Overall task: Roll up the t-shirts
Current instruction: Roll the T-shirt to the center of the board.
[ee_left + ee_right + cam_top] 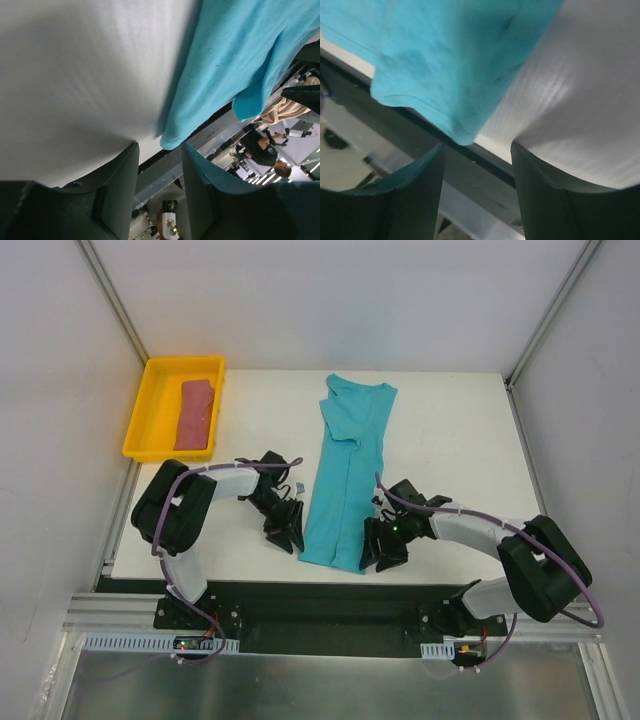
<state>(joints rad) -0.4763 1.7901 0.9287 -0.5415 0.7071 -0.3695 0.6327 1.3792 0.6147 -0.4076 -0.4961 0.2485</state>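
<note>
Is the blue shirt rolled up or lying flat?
Flat, not rolled. The blue shirt is folded lengthwise into a narrow strip on the table, with its collar at the far end and its hem at the near edge.

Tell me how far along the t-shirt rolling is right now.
Looks done: the pink t-shirt sits bundled in the yellow tray. In hand: the teal t-shirt lies folded into a long strip, with the left gripper and right gripper at its near corners, jaws open, nothing gripped. Left: rolling it up.
</note>
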